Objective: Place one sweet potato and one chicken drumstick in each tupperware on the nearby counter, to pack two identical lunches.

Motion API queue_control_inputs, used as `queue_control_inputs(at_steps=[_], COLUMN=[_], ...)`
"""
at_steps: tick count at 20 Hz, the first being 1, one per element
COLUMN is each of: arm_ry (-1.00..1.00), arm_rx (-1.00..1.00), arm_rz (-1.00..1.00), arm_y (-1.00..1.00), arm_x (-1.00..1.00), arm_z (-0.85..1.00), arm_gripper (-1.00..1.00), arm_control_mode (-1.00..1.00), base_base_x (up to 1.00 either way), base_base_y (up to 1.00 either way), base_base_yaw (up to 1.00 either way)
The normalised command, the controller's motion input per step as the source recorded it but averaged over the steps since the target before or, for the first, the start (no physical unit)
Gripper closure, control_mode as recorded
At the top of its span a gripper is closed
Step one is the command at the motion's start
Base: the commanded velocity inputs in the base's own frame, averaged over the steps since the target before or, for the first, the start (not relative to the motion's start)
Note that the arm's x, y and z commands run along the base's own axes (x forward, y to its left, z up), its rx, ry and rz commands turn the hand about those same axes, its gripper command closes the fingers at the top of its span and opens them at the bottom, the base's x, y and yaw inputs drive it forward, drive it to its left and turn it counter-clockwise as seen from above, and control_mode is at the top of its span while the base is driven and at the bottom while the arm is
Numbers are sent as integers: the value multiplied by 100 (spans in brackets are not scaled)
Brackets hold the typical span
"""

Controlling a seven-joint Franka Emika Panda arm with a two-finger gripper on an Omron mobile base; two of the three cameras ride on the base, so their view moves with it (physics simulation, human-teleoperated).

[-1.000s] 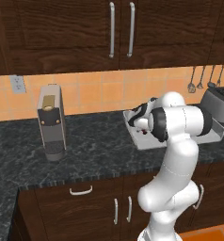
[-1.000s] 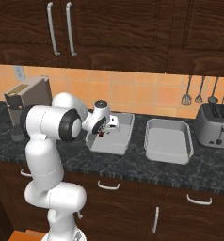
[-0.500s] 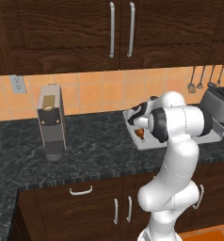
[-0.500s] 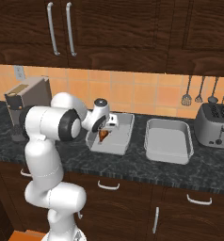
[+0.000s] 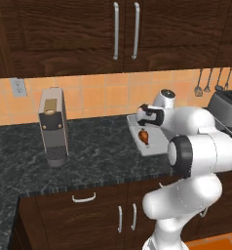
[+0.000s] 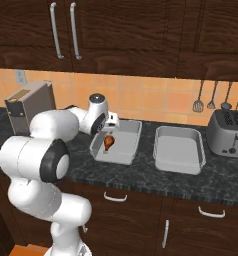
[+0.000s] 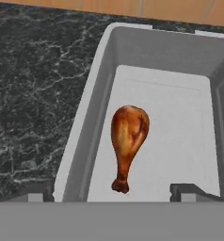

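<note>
A chicken drumstick (image 7: 128,141) is seen lying on the floor of the nearer tupperware (image 7: 97,101), at the centre of the hand view, its thick end toward the top of the frame and its bony end toward the bottom; nothing else is visible in that tub. In the right base view the same drumstick (image 6: 109,142) is found in the left tub (image 6: 125,158), while the second tupperware (image 6: 177,167) sits just beside it toward the right of the frame and appears empty. The gripper (image 7: 112,190) is held above the tub's near edge with its fingertips (image 7: 191,191) spread well apart and nothing between them, the drumstick lying free below. Both tubs rest on the counter (image 6: 141,173). No sweet potato is visible, so the packing is judged far from complete. The main risk is judged to be a clipped rim: if the hand is swung sideways at this height, the light tub could be nudged along the stone or tipped, and the drumstick rolled out. A second risk lies in counting, since a second drumstick could be placed in this same tub and the lunches left unequal.
</note>
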Motion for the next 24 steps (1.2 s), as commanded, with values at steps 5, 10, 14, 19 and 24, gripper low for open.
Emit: queue_control_inputs(at_steps=[5,10,14,19,24], arm_ry=[-11,-15,-10,-9,-3], arm_rx=[-4,-1,0,0,0], arm_rz=[0,-2,-7,-6,-4], arm_y=[0,0,4,0,-11], arm_x=[-100,-100,-98,-92,-60], arm_z=[99,91,77,54,27], arm_gripper=[-100,-100,-100,-100,-100], arm_control_mode=[-100,-100,-100,-100,100], base_base_x=[0,0,0,0,-40], base_base_y=[0,0,0,0,-21], base_base_yaw=[0,0,0,0,-2])
